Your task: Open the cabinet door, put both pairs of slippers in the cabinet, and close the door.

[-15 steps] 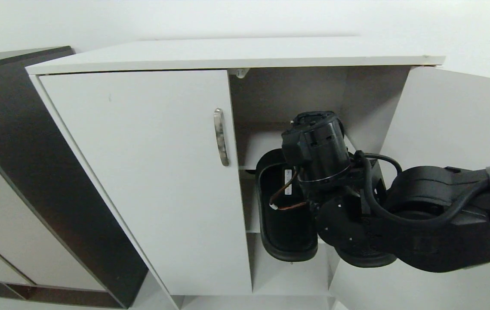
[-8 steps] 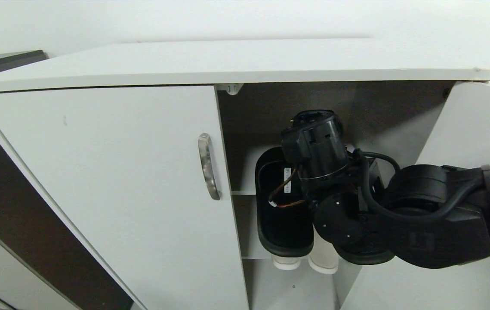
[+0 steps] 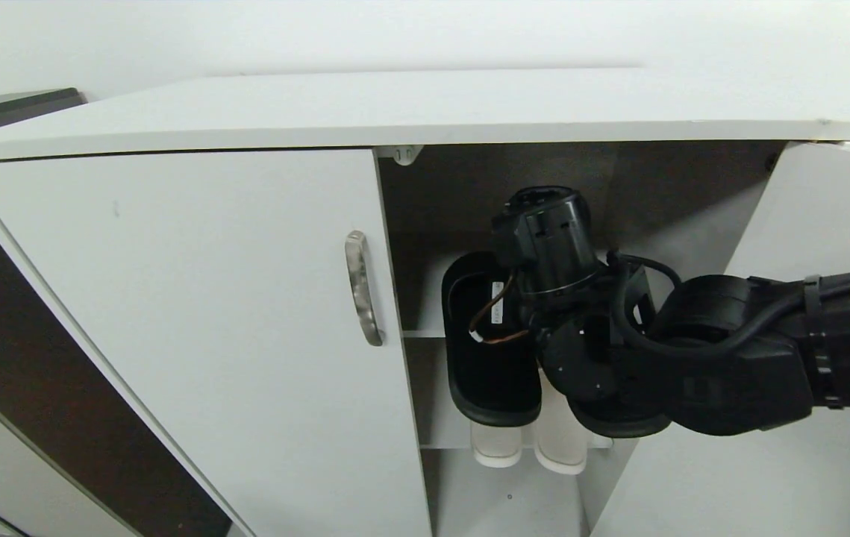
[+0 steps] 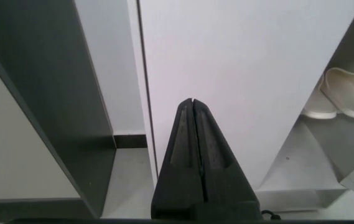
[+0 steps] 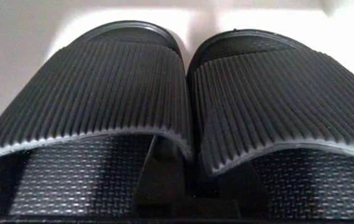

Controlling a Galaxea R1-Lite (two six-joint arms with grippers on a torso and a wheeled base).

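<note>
White cabinet (image 3: 395, 104) stands open. Right tool (image 5: 164, 180) grips the black slippers (image 3: 492, 373) at its opening. Left tool's (image 4: 193, 143) clenched.

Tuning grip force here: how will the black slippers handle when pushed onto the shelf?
The black slippers probably stay fairly stiff, given their thick moulded edges. Ribbed straps and textured footbeds should resist slipping.

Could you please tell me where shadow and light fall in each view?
Head view: deep shadow fills the upper cabinet; the shut door is evenly lit. Right wrist view: light catches the ribbed black slippers. Left wrist view: the white slippers are well lit.
</note>
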